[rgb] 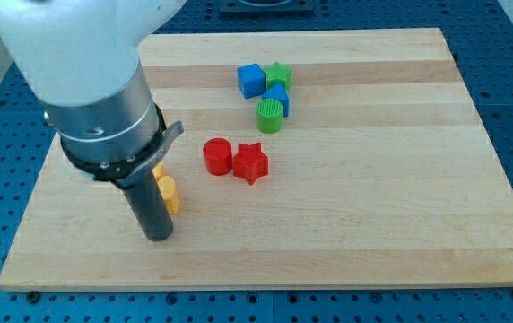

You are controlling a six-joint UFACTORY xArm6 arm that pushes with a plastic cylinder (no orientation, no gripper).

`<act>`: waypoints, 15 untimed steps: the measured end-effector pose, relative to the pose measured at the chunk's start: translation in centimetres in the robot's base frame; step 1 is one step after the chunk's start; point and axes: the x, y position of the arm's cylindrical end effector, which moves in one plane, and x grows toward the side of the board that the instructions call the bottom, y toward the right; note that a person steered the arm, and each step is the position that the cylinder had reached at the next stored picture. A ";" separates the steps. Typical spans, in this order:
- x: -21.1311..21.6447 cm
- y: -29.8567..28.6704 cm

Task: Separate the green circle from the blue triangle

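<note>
My tip [158,237] rests on the wooden desk [373,224] near its left edge, toward the bottom-left corner. My end effector is just this bare dark rod, with no jaws to clench or release, and it grasps nothing. Right beside it, on the view's right, a yellow block [170,194] touches or nearly touches the rod; a second yellow piece [159,170] shows just above it, mostly hidden behind my rod, so I cannot make out either shape with certainty.

The green circle [271,115] sits in the upper middle of the desk, well apart from my tip. Directly above it, touching it, is the blue triangle [277,95], partly hidden by the green circle, so its shape is hard to read. Above that, closer to the top edge, a green star [279,74] touches the triangle, and a blue cube [251,80] lies just beside the star on the view's left. These four form one tight cluster.

Between that cluster and my tip, near the desk's centre, a red cylinder [217,156] and a red star [250,162] lie side by side, touching, the cylinder on the view's left
</note>
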 end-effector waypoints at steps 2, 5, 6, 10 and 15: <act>2.6 0.9; 1.0 6.4; -2.1 7.0; -3.5 17.8; -16.2 18.5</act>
